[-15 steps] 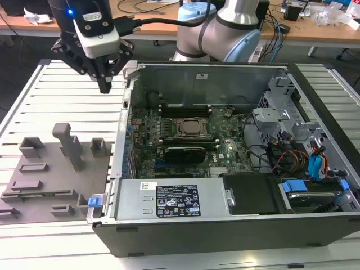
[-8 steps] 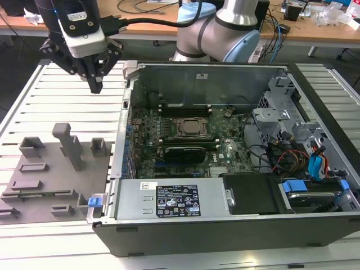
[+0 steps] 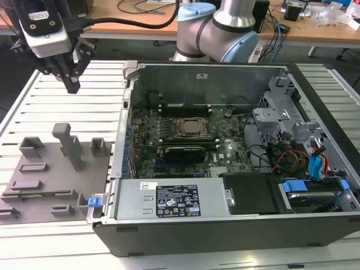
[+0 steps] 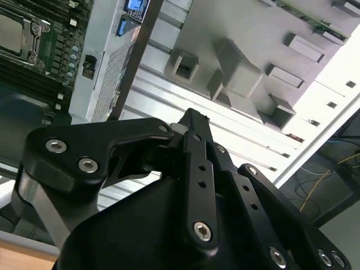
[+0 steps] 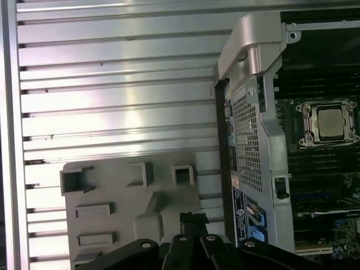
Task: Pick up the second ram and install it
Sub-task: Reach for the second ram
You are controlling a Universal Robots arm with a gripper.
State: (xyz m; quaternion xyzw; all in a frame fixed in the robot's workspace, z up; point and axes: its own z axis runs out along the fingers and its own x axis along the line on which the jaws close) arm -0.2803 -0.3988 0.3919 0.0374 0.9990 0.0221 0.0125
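**Second ram** [image 3: 39, 193]: a long, narrow stick lying in a slot along one edge of the gray fixture [image 3: 42, 207]. In the exterior view it reads as a thin dark strip. In the second wrist view the same stick shows a green board edge [image 4: 306, 17].

**Tool** [image 3: 72, 85]: the fingers are pressed together and grip nothing. It hangs above the slatted surface [image 3: 56, 107], beyond the fixture's opposite edge and well apart from the ram. Its joined tips appear in both wrist views [image 4: 192, 119] [image 5: 190, 216].

**Computer case** [image 3: 225, 225]: open, just beside the fixture on the exterior view's right.

**CPU socket** [image 3: 190, 128]: a metal-framed square on the board inside the case, seen from straight above in the first wrist view [image 5: 331, 124].
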